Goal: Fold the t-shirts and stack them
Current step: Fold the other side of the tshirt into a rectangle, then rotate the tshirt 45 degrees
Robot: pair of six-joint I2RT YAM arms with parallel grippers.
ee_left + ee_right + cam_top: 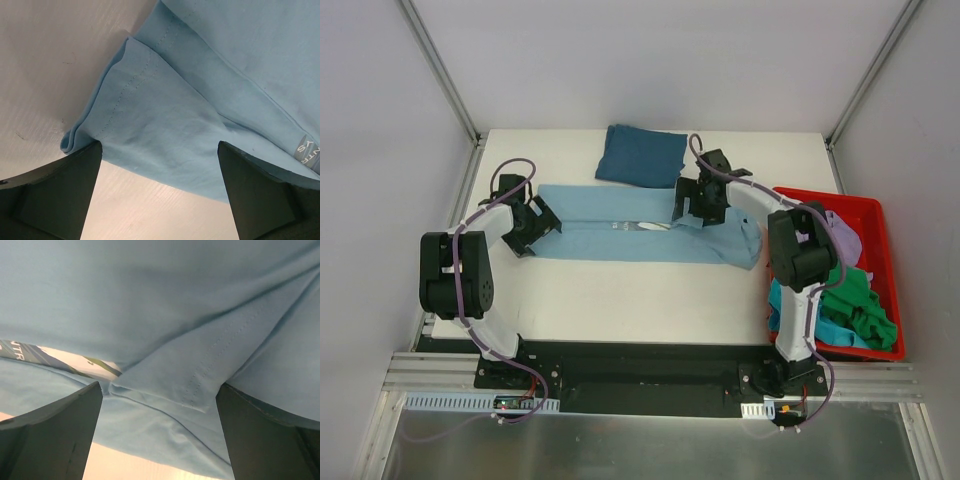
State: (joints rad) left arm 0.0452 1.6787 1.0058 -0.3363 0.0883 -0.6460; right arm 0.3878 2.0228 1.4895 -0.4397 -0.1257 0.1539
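While you look down from the top view, the white table (620,300) fills the middle of the frame, its surface smooth and matte. Across its centre lies the light sky-blue t-shirt (610,240), folded lengthwise into a long flat band running left to right, with a strip of white print (645,226) showing along the fold. Above it, at upper centre, the dark teal t-shirt (640,157) sits as a compact folded rectangle, its lower edge just beside the band.

At the right edge the red bin (860,203), hard glossy plastic, holds loose crumpled shirts: lilac (842,232), green (865,295) and turquoise (835,332). Your right arm (800,250) rises in front of the bin and hides part of it.

The left arm (455,275) bends inward toward the band's left end. Your left gripper (542,222) is released there, its dark fingers (65,190) spread wide either side of the stitched hem corner, clamping nothing. The right arm reaches up and left over the band's right part, and the right gripper (695,210) is likewise released, fingers (55,435) wide apart over a stitched sleeve edge, low over soft, lightly creased cotton.
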